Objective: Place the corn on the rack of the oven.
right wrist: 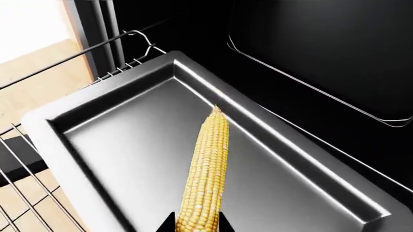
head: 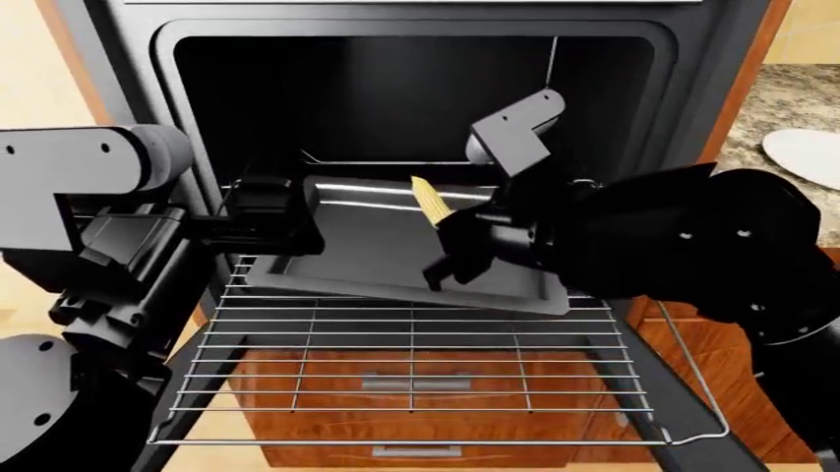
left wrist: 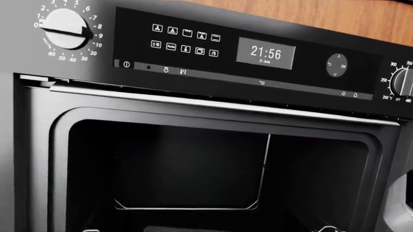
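The black oven [head: 393, 88] stands open, and the left wrist view shows its control panel [left wrist: 258, 53] and dark cavity. The silver wire rack [head: 420, 374] is pulled out towards me and also shows in the right wrist view [right wrist: 26, 159]. A dark rimmed baking tray [head: 381, 256] lies on the rack's rear part. My right gripper [head: 447, 224] is shut on the thick end of the yellow corn [head: 431, 204], holding it above the tray [right wrist: 129, 145]. The corn's tip [right wrist: 206, 169] points at the cavity, away from the right gripper's [right wrist: 197, 221] jaws. My left gripper [head: 270, 211] is at the tray's left rim; its jaws are hidden.
A white plate [head: 808, 152] lies on the granite counter at the right. Wooden drawers [head: 407, 393] show below through the rack. A wire frame sits at the back of the cavity [left wrist: 187, 208]. Oven side walls flank both arms.
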